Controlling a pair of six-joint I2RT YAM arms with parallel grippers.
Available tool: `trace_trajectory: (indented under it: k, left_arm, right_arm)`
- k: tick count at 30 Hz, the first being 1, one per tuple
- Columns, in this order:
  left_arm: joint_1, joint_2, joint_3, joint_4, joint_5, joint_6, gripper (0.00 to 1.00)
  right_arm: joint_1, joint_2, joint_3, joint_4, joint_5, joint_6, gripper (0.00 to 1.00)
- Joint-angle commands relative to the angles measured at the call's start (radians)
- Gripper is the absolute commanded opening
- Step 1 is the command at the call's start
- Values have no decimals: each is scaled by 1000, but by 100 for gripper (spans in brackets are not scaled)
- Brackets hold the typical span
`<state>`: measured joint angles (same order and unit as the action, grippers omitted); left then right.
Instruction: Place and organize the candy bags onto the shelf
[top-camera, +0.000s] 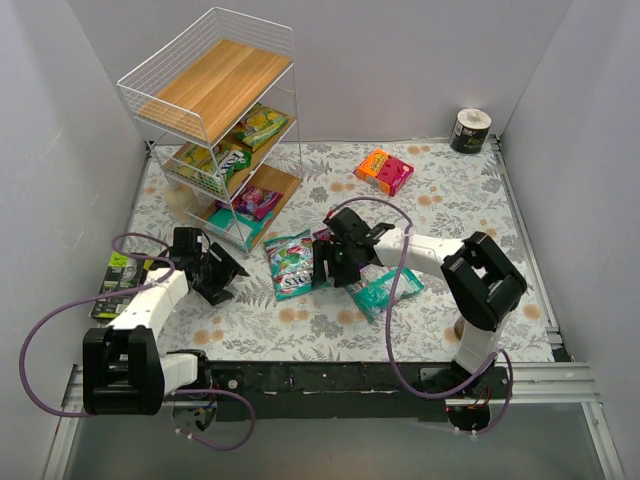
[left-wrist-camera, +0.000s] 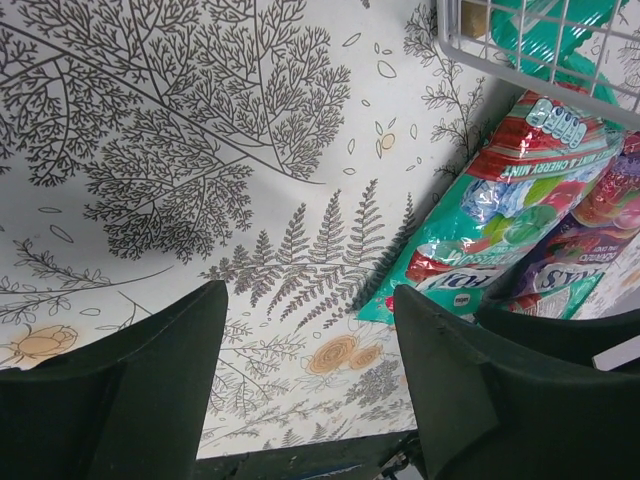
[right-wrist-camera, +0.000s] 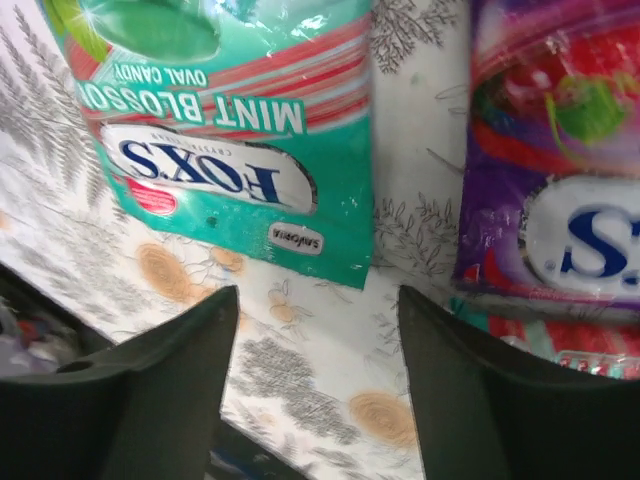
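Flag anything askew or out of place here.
Loose on the table at mismatched angles, not shelved: a teal-and-red bag, a purple bag by the right end effector, and a teal bag partly under that arm.

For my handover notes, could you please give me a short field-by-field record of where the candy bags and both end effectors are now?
shelf middle tier: yellow-green bags
shelf bottom tier: shelved purple bag, shelved teal bag
loose on table: red-teal bag, loose purple bag, loose teal bag
left end effector: open, holding nothing
right end effector: open, over bare table between two bags
also on table: orange-pink box
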<state>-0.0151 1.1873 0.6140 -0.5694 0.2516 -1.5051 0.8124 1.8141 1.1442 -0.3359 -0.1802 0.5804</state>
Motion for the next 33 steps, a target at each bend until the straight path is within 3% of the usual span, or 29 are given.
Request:
trace_trajectory:
  k: [1, 6, 12, 17, 25, 30, 31, 32, 33]
  left_arm:
    - [0, -49, 33, -44, -20, 23, 67]
    - [0, -81, 84, -101, -86, 52, 77]
    - [0, -133, 141, -178, -208, 60, 93]
    - [0, -196, 177, -208, -268, 36, 96]
    - [0, -180, 231, -245, -305, 52, 98]
    - [0, -164, 234, -233, -287, 72, 98]
    - [0, -163, 228, -230, -281, 74, 98]
    - [0, -160, 228, -227, -269, 74, 98]
    - [0, -160, 224, -216, -261, 80, 98]
  right_arm:
    - [-4, -120, -133, 116, -97, 362, 77]
    - [51, -211, -276, 406, -82, 688, 82]
    - [132, -133, -248, 460, 56, 976, 82]
    - [179, -64, -297, 543, 231, 1223, 76]
    - [188, 50, -270, 529, 309, 1242, 67]
    - [185, 30, -300, 492, 363, 1222, 37]
    - [186, 8, -310, 495, 370, 1187, 26]
    - [182, -2, -319, 486, 370, 1159, 2]
    - [179, -13, -314, 463, 369, 1129, 1]
